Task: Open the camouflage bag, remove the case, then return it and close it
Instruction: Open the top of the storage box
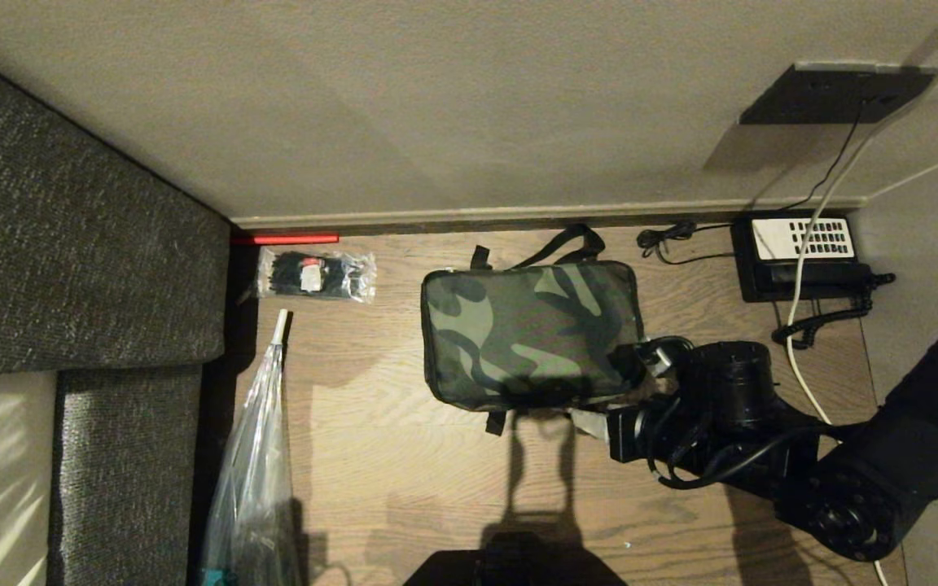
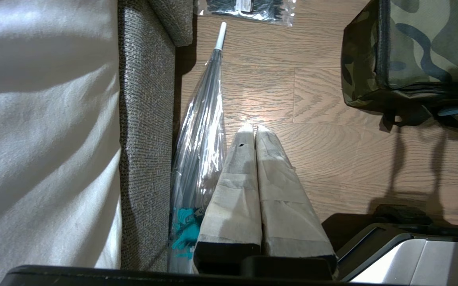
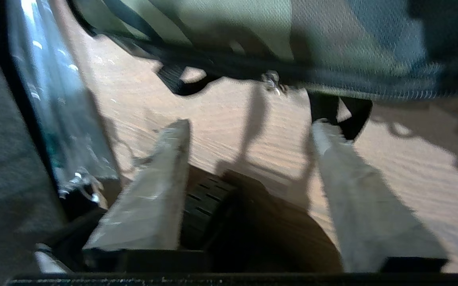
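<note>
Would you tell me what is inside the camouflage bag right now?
Nothing inside shows: the camouflage bag lies closed on the wooden floor, its lid down. Whether the case is in it cannot be seen. The right gripper is open beside its near edge.

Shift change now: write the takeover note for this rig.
Right gripper: open, empty, at the near right corner of the camouflage bag.
Left gripper: shut, empty, parked above the floor beside a clear umbrella.
Bag: on the floor, lid down.
Case: not in view.
Done: cannot tell from this moment.
Left: check the zipper, then proceed.
</note>
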Robot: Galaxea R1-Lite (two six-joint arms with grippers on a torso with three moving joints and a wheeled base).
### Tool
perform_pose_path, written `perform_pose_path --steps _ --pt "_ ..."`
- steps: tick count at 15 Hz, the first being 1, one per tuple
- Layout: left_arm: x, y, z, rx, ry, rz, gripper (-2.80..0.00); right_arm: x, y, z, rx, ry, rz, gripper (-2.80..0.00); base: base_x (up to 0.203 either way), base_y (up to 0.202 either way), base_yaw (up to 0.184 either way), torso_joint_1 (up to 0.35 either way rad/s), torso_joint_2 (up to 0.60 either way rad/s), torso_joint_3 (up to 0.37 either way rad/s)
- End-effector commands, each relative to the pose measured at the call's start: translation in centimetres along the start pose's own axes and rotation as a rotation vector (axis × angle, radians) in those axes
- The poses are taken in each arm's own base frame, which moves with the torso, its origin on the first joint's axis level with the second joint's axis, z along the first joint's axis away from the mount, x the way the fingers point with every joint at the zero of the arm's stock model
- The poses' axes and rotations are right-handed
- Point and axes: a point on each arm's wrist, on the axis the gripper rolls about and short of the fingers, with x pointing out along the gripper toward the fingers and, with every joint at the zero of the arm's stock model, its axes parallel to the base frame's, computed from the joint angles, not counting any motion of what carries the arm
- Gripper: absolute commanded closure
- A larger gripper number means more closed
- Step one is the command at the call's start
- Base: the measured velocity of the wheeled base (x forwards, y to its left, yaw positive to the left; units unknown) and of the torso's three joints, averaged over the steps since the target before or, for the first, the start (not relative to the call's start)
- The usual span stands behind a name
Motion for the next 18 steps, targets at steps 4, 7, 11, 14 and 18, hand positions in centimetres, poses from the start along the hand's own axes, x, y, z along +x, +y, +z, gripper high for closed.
perform_pose_path --steps 4,7,11,14,18 --pt "0.0 0.0 -0.1 -0.001 0.001 0.001 0.00 1.8 -0.6 -1.8 0.043 0.036 -0.038 -2.80 0.000 0.000 0.000 0.000 0.00 0.000" --pt "0.0 0.0 -0.1 -0.001 0.001 0.001 0.00 3.0 -0.6 -2.4 0.039 0.028 -0.081 -2.80 0.000 0.000 0.000 0.000 0.00 0.000" --pt "0.0 0.0 -0.1 -0.001 0.001 0.001 0.00 4.8 0.0 -2.4 0.031 -0.046 -0.087 -2.80 0.000 0.000 0.000 0.000 0.00 0.000" --pt "0.0 0.0 -0.1 -0.001 0.001 0.001 0.00 5.8 0.1 -2.2 0.065 -0.082 -0.077 -2.80 0.000 0.000 0.000 0.000 0.00 0.000" --pt "0.0 0.0 -0.1 -0.001 0.001 0.001 0.00 6.9 0.8 -2.5 0.094 -0.097 -0.059 -2.80 0.000 0.000 0.000 0.000 0.00 0.000"
